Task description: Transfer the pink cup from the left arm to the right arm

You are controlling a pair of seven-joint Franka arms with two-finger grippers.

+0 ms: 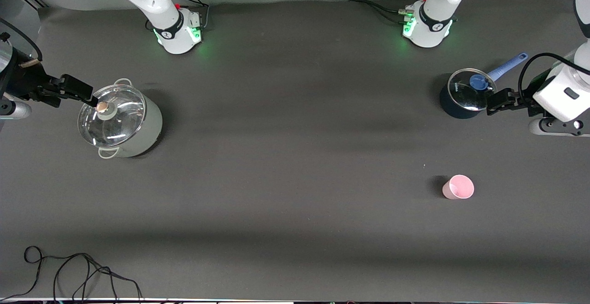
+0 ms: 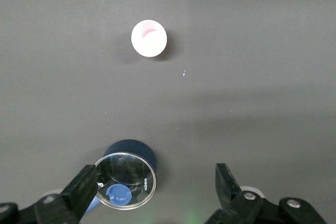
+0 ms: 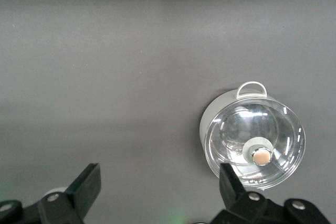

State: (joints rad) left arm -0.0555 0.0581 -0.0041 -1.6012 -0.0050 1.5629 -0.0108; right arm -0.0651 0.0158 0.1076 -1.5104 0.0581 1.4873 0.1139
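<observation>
Nearest the front camera, a loose black cable [image 1: 78, 271] lay in the lower left of the frame, clear of the work. Above it, in the lower right of the frame, the pink cup [image 1: 458, 187] stood upright and alone on the worktop [image 1: 295, 179], toward the left arm's end; probably it was set there so that arm could reach it first.

Higher in the frame, at mid right, the left end effector [image 1: 489, 102] hung beside the small dark saucepan [image 1: 463, 97] with its glass lid and blue handle, jaws spread wide and holding nothing; the left wrist view showed the same gap, with the cup [image 2: 149, 38] well apart from it. At mid left, the right end effector [image 1: 94, 102] hovered high beside the pale lidded pot [image 1: 122, 122], equally wide open and empty, waiting. Neither pot seemed part of the job.

The worktop was a plain dark grey mat, faintly creased. Along the top edge stood both arm bases, green lights glowing.
</observation>
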